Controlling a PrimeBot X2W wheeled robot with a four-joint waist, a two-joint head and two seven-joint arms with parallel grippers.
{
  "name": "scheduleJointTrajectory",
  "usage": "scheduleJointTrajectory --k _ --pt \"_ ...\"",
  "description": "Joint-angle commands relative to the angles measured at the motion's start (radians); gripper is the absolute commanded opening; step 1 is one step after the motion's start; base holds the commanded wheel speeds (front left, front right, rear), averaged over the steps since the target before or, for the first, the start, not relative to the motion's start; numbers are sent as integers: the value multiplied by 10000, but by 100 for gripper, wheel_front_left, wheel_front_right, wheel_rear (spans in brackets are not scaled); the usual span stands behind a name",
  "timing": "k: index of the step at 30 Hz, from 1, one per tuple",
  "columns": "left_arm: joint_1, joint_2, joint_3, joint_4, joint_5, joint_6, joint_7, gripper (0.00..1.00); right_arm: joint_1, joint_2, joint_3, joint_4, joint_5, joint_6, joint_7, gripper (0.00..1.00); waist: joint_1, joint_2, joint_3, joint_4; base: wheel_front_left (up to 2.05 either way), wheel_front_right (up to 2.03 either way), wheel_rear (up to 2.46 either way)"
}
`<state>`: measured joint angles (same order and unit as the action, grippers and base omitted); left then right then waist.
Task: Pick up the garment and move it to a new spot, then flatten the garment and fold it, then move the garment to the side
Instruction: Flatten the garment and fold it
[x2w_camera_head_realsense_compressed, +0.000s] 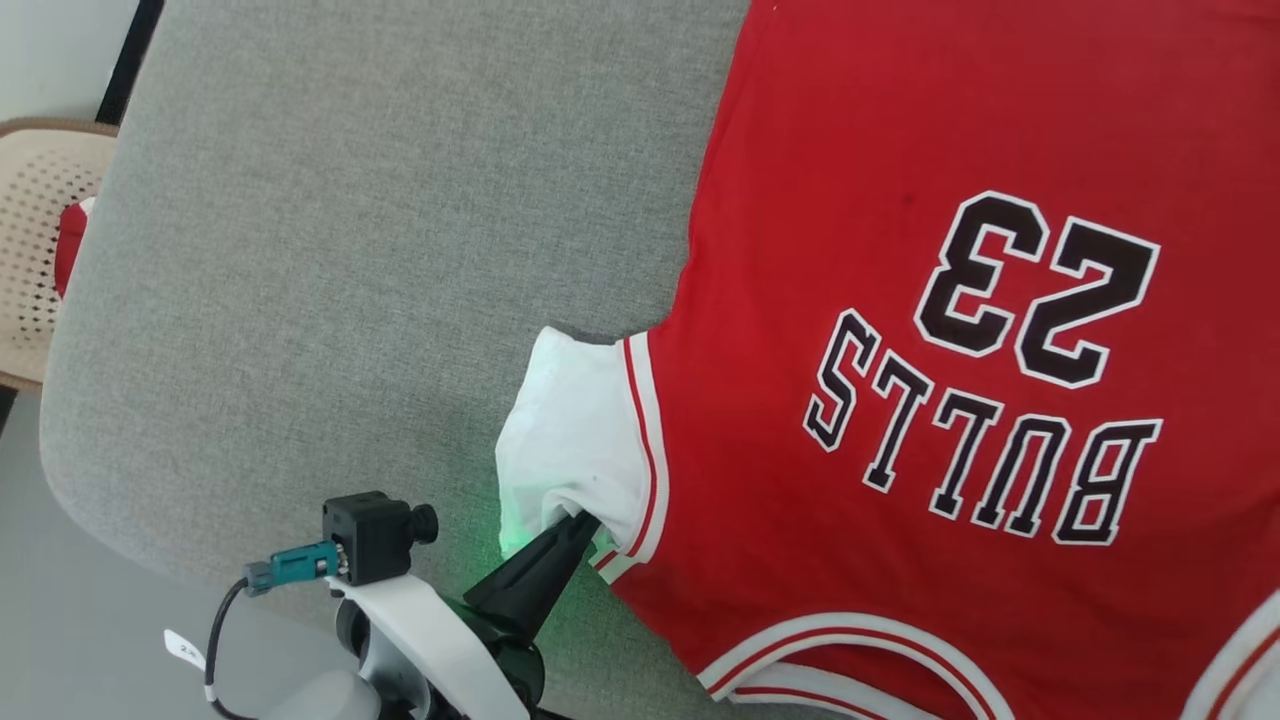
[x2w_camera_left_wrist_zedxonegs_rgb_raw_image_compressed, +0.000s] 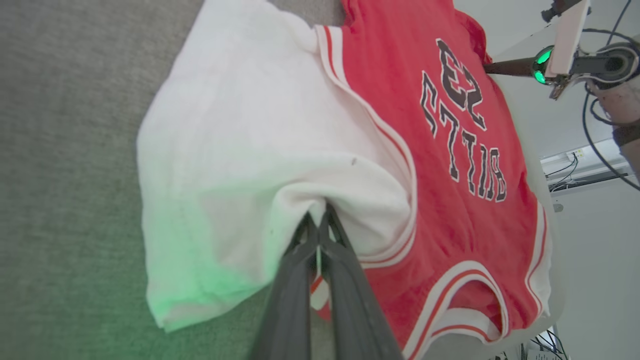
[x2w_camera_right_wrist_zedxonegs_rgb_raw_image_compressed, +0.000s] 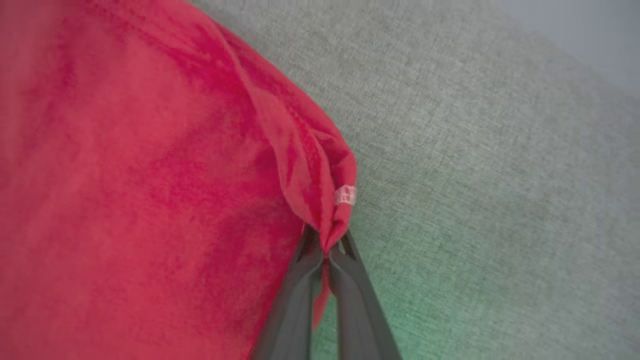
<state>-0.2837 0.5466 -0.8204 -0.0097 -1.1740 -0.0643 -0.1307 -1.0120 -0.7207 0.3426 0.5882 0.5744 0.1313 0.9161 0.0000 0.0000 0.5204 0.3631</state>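
- The white sleeve (x2w_camera_head_realsense_compressed: 570, 430) is pinched shut in the left claw (x2w_camera_head_realsense_compressed: 582, 522), seemingly for flattening.
- The garment (x2w_camera_head_realsense_compressed: 900, 350) is spread, print up, on the grey surface (x2w_camera_head_realsense_compressed: 350, 250).
- Its far red corner is clamped by the right claw (x2w_camera_right_wrist_zedxonegs_rgb_raw_image_compressed: 325, 250), likely for tension.

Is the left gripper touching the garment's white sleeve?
Touching. The left wrist view shows the left gripper shut on a pinched fold in the white sleeve of the garment.

left gripper (x2w_camera_head_realsense_compressed: 585, 525): low in head view, pale wrist at bottom edge, fingers slanting up-right, clamped on garment (x2w_camera_head_realsense_compressed: 900, 150) sleeve | right gripper (x2w_camera_right_wrist_zedxonegs_rgb_raw_image_compressed: 325, 252): fingers pressed together, pinching garment edge | arms well apart
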Motion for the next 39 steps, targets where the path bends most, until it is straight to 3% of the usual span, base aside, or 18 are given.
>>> scheduleJointTrajectory --k 1,10,16,22,27,31,38,39 --pt "-55 22 22 87 36 23 -81 0 602 -3 248 344 124 -12 -168 0 0 0 -196 -126 0 0 0" --pt "390 379 340 297 -164 308 -337 0 1331 -893 882 -988 999 -10 -1175 0 0 0 -1285 -751 0 0 0" --pt "848 758 548 143 -370 649 -457 0 3798 -2129 865 -3124 2289 -10 -983 0 0 0 -1985 -1371 0 0 0" --pt "1047 974 822 137 -446 864 -635 0 6795 -2847 755 -5210 3084 -8 -255 0 0 0 -2272 -1878 0 0 0" --pt "1176 1013 947 188 -528 973 -734 0 9022 -2332 126 -6925 3218 -8 -251 0 0 0 -2436 -2133 0 0 0" --pt "1237 1029 1044 196 -548 998 -808 0 10799 -1775 -88 -8029 2661 -8 111 0 0 0 -2491 -2224 0 0 0" --pt "1248 1083 1112 175 -554 1032 -833 0 12204 -765 -41 -9146 1443 -8 578 0 0 0 -2537 -2345 0 0 0" --pt "1245 1096 1108 155 -529 1013 -838 0 12138 -724 -38 -9334 1212 -8 504 25 0 0 -2542 -2372 0 0 0"
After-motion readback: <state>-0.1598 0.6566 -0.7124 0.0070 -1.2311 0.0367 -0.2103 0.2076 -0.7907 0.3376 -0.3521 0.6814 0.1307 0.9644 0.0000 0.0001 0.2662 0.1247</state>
